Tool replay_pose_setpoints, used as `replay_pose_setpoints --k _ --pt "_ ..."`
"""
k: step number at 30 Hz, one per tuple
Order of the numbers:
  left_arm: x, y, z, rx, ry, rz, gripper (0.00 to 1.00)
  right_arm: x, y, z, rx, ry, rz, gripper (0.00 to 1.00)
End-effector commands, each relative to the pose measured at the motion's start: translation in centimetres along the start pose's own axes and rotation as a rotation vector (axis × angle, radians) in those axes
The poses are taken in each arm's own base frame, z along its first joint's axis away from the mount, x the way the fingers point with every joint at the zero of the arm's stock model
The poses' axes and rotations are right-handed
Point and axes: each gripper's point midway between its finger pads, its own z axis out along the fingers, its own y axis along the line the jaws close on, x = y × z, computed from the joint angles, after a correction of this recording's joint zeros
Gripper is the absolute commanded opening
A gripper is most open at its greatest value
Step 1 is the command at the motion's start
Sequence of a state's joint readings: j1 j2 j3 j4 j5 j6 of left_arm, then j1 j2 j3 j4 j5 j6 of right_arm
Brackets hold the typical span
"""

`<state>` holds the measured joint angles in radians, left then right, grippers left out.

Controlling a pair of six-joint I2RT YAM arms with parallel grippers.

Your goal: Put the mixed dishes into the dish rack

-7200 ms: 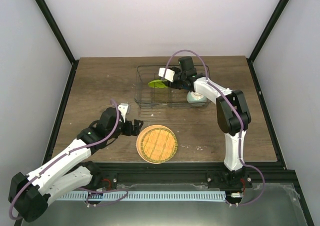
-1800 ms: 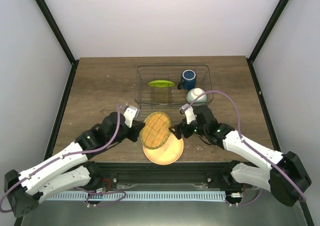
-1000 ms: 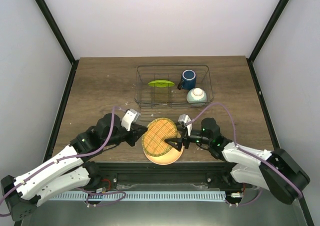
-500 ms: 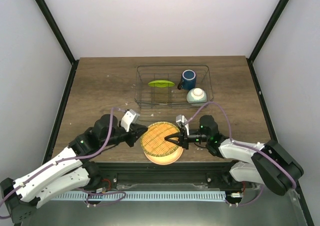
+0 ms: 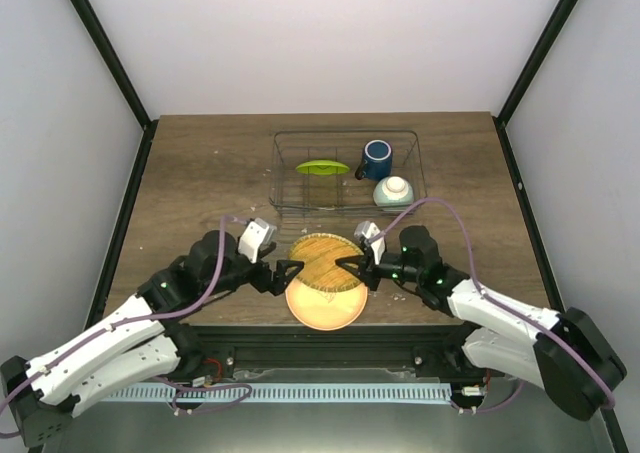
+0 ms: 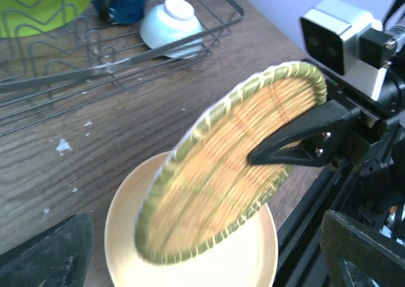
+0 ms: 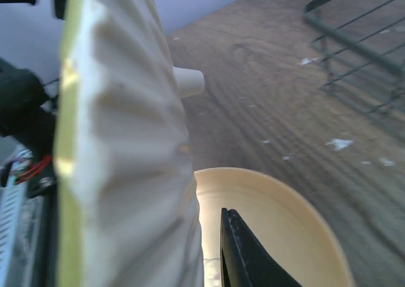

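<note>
Right gripper [image 5: 350, 263] jaws are clamping the tilted woven plate [image 5: 320, 258], half-hiding a plain plate [image 5: 325, 311]; left gripper [image 5: 288, 278] jaws are gaping apart.

Bright, even, diffuse light; only faint shadows on the brown wooden table [image 5: 200, 163]; overhead view sharp; right wrist view blurs the close orange woven plate with green rim [image 7: 126, 173]; left wrist view's lower corners soft.

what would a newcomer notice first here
A woven plate hangs tilted over a cream plate at the front of the table, pinched by the right gripper while the left gripper stands open beside it. Behind, the wire dish rack holds a lime-green plate, a blue mug and a pale bowl.
</note>
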<state>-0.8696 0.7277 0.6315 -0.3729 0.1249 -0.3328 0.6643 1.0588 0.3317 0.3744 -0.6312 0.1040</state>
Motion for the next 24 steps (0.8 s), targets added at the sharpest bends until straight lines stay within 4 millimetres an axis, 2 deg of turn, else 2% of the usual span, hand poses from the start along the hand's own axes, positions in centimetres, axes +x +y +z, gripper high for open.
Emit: replay_pose_setpoints --k 1,6,8,10,12,14,16,19,24 --pt "-1.3 1.3 -2.3 -0.090 -0.084 -0.021 1.00 -5.2 -2.4 -1.6 0.228 -0.062 -0.125 0.01" --pt "-4.0 2.9 -6.3 -0.200 -0.257 -0.068 1.00 -10.9 -3.1 -4.4 0.385 -0.149 -0.252 0.01" --pt "-3.9 4.6 -7.2 -0.303 -0.271 -0.104 1.00 -13.3 -3.2 -5.2 0.425 -0.207 -0.302 0.01" --pt "-3.1 7.3 -8.1 -0.467 -0.247 -0.149 1.00 -15.6 -3.5 -5.5 0.464 -0.243 -0.357 0.01" --pt "-2.0 9.9 -9.0 -0.650 -0.198 -0.169 1.00 -17.4 -4.8 -5.4 0.537 -0.226 -0.402 0.01" --pt "-1.7 11.7 -10.0 -0.798 -0.162 -0.168 1.00 -19.3 -6.8 -5.4 0.647 -0.192 -0.453 0.01" --pt "-1.7 12.3 -10.2 -0.862 -0.137 -0.160 1.00 -21.0 -8.2 -5.3 0.722 -0.170 -0.523 0.01" --pt "-2.5 12.1 -10.0 -0.857 -0.163 -0.144 1.00 -22.9 -9.4 -4.8 0.785 -0.146 -0.650 0.01" --pt "-2.8 11.9 -10.4 -0.808 -0.237 -0.153 1.00 -23.5 -10.6 -3.3 0.814 -0.043 -0.860 0.01"
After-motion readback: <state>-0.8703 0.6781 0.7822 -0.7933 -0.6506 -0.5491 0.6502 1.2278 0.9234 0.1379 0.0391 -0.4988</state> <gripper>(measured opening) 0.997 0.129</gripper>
